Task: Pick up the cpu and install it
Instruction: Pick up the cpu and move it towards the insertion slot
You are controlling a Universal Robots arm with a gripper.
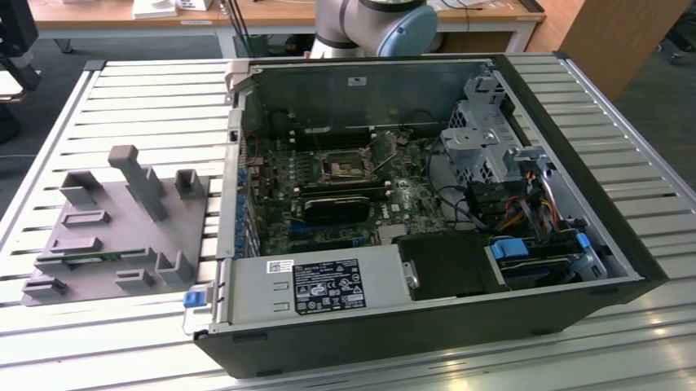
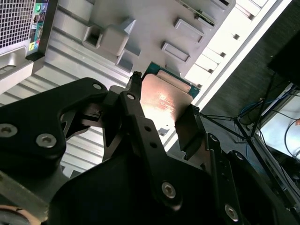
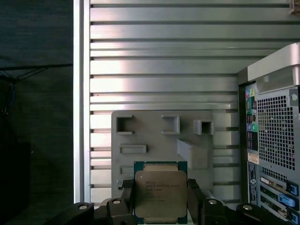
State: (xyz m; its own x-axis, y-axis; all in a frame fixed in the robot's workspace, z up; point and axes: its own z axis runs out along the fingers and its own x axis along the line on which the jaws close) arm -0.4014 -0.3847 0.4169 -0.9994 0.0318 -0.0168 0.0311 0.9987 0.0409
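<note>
One cpu (image 3: 160, 190) — edges behind gripper (image 3: 160, 196)

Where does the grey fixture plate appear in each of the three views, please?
Exterior view: the grey fixture plate lies on the slatted table, at the exterior view's left of the computer case.
First wrist view: behind the held cpu, beside the case.
Second wrist view: beyond the cpu, beside the case.
Shared landmark: the computer case.
</note>
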